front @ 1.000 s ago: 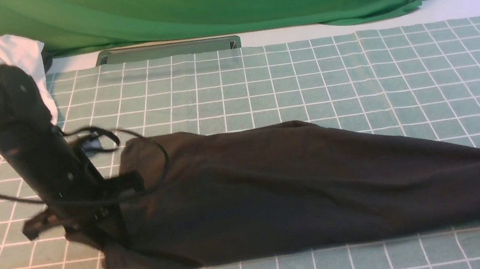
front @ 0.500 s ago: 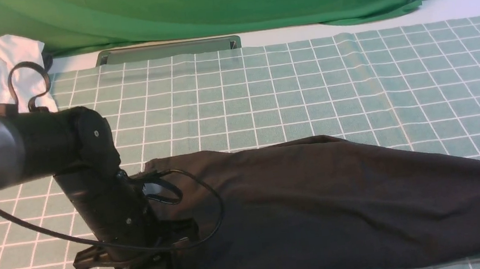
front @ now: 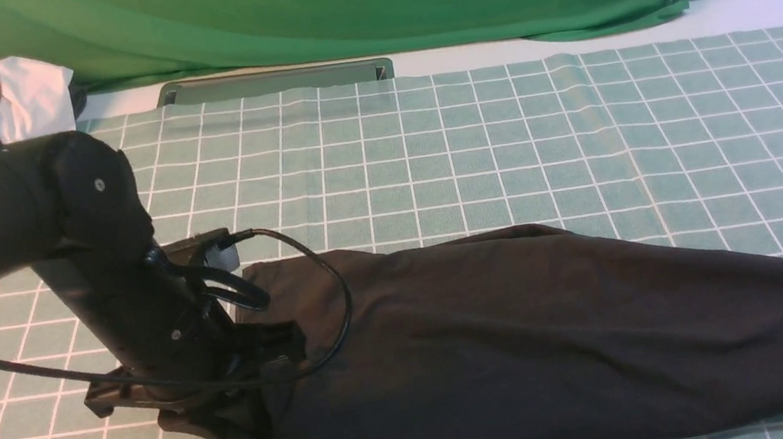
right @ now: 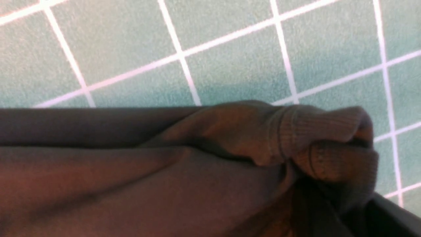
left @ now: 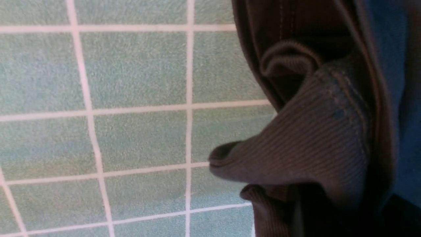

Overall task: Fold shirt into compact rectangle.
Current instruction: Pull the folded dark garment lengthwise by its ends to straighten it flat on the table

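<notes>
The black shirt (front: 520,337) lies in a long folded band across the near part of the checked mat, and its right end runs off the front view. My left gripper (front: 226,411) is shut on the band's left end, with its fingertips buried in bunched cloth. The left wrist view shows ribbed, stitched folds of the shirt (left: 312,138) gathered at the left gripper (left: 329,214). In the right wrist view the right gripper (right: 329,204) is shut on a bunched ribbed edge of the shirt (right: 197,171), just above the mat. The right arm is outside the front view.
A green-and-white checked mat (front: 499,135) covers the table. A white garment (front: 29,90) lies at the far left corner, behind my left arm. A grey slot (front: 275,81) and a green backdrop (front: 340,7) close the far side. A black cable (front: 331,306) loops over the shirt.
The shirt has been drawn toward the near edge of the mat. My left arm swung nearer and to the right with it, then came back a little to the left.
</notes>
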Action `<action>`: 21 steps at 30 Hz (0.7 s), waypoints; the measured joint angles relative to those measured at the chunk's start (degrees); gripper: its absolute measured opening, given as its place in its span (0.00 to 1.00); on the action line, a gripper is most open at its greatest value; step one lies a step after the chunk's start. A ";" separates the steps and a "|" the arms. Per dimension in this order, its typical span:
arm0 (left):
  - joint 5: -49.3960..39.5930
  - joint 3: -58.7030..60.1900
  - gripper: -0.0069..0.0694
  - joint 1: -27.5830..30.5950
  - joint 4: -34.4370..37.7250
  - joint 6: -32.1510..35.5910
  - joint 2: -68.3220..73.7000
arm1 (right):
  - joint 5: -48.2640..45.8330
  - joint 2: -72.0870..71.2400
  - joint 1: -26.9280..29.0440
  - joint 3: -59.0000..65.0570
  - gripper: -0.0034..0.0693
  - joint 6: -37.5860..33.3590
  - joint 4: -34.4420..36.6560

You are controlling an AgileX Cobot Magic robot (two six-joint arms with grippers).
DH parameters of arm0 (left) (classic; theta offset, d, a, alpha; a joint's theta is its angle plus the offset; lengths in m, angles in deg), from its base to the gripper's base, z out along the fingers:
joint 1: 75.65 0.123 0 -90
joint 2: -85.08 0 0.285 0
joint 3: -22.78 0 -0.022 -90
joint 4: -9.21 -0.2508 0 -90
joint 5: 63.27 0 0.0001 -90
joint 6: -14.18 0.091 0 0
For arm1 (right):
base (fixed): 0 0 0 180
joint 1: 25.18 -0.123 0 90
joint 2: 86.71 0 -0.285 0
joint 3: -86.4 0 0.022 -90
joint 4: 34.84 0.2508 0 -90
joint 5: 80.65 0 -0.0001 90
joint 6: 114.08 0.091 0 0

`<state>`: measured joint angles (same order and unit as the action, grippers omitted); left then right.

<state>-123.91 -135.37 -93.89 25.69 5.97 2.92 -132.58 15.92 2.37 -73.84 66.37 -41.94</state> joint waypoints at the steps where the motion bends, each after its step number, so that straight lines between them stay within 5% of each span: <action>1: 0.52 0.33 0.20 0.00 0.65 0.11 0.07 | -0.22 0.00 0.29 -0.26 0.21 -0.12 0.06; 10: 3.81 2.80 0.33 0.00 2.38 -0.44 1.51 | -2.28 0.00 0.74 -0.86 0.21 -0.45 -1.66; 21: -2.18 -7.95 0.74 0.05 -1.84 -2.17 1.51 | -15.23 0.00 0.80 -12.95 0.21 -4.88 3.61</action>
<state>-126.09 -143.32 -93.84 23.85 3.81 4.43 -147.81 15.92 3.18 -86.79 61.49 -38.33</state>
